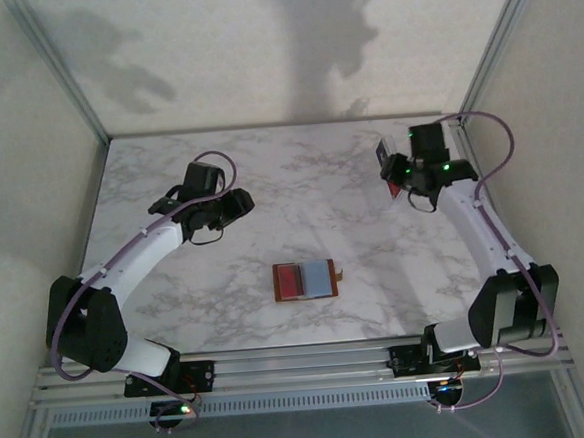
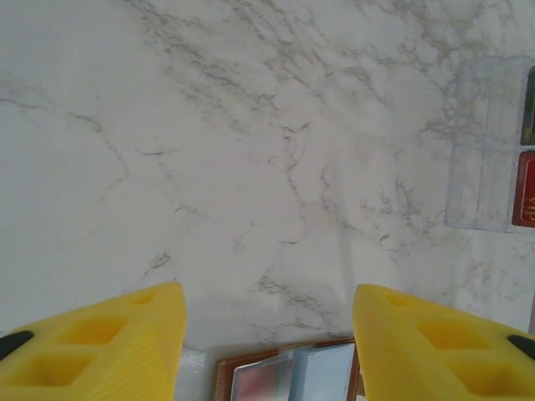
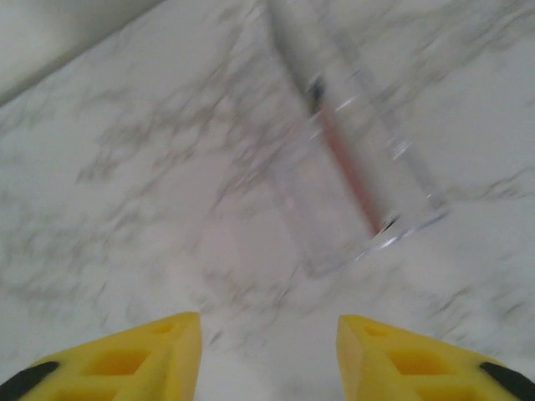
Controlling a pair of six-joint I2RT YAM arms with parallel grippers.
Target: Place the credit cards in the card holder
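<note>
Left gripper (image 2: 267, 294) and right gripper (image 3: 269, 322) gape empty; credit cards (image 2: 525, 190) in the clear tray (image 2: 476, 142) look thin, stiff, slick: pinch an edge.

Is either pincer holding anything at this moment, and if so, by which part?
Nothing is held. The left pincer and the right pincer both stand open and empty above the marble; the card holder lies flat, untouched by either.

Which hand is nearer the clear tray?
Right. The right hand hangs just short of the tray, which lies straight ahead of it. The left hand is over by the wallet, with the tray well off to its right.
</note>
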